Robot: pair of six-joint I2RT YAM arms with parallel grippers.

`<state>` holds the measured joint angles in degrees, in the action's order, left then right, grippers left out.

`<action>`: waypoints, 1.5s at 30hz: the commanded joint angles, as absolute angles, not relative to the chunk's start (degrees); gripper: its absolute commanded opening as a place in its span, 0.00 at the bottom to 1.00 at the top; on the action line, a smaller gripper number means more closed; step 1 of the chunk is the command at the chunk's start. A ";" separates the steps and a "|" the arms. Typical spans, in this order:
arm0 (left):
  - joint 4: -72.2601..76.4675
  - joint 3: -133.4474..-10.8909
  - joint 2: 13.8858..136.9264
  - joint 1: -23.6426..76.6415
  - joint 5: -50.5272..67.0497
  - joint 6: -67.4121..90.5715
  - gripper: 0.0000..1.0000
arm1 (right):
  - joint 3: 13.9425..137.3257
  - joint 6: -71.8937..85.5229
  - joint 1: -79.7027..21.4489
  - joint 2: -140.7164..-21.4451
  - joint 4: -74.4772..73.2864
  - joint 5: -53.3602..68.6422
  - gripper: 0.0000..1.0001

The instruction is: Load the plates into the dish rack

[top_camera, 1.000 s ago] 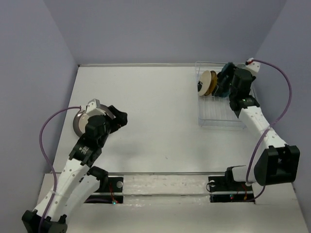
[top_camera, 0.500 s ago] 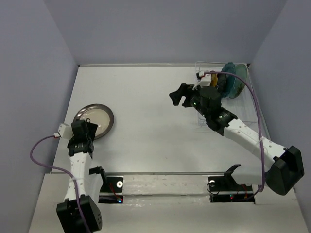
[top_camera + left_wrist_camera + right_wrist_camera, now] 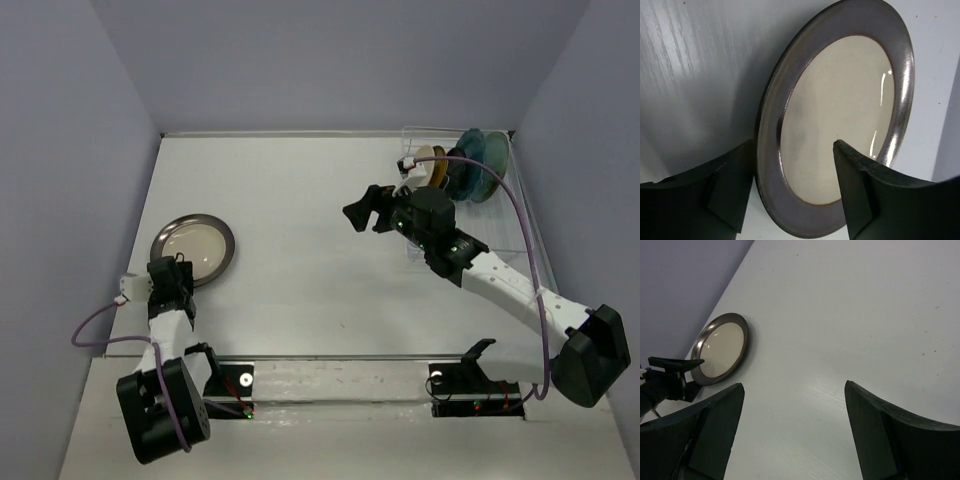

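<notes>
Plates (image 3: 455, 168) stand on edge, packed close together, in the far end of the dish rack (image 3: 500, 228), which sits at the far right corner of the table (image 3: 300, 290); an amber plate (image 3: 430, 166) is at the left of the row and a teal plate (image 3: 480, 165) lies further right; the rest of the row is too crowded to tell apart. One grey-rimmed beige plate (image 3: 193, 248) lies flat on the table at the left side, well apart from the rack. The left gripper (image 3: 171, 266) is low at that plate's near edge; in the left wrist view its jaws stand apart with the plate's dark rim (image 3: 790, 125) in the gap between them, and whether a finger (image 3: 732, 192) touches the rim cannot be told. The right gripper (image 3: 362, 203) hangs over bare table just left of the rack, pointing toward the left side; its jaws are spread wide with nothing between them, and its wrist camera looks across the table to the beige plate (image 3: 721, 349).
</notes>
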<state>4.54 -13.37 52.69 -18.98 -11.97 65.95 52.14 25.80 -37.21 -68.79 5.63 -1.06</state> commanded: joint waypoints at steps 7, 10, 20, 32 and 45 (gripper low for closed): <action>25.30 -6.15 56.96 -20.65 -10.46 68.30 0.18 | 51.68 26.36 -37.53 -66.53 7.47 3.34 0.86; 26.98 -7.11 55.46 -20.65 -8.36 62.78 0.05 | 51.94 27.50 -37.53 -67.32 7.38 4.65 0.86; 24.53 -13.35 37.28 -20.65 15.95 54.41 0.06 | 58.61 32.07 -38.06 -79.96 8.26 19.84 0.93; 35.23 -14.59 35.76 -18.90 49.03 58.35 0.06 | 65.39 33.40 -38.67 -92.02 10.02 27.25 1.00; 39.29 -25.13 45.61 -1.67 56.69 57.83 0.06 | 59.87 33.39 -38.67 -88.07 10.01 30.49 0.59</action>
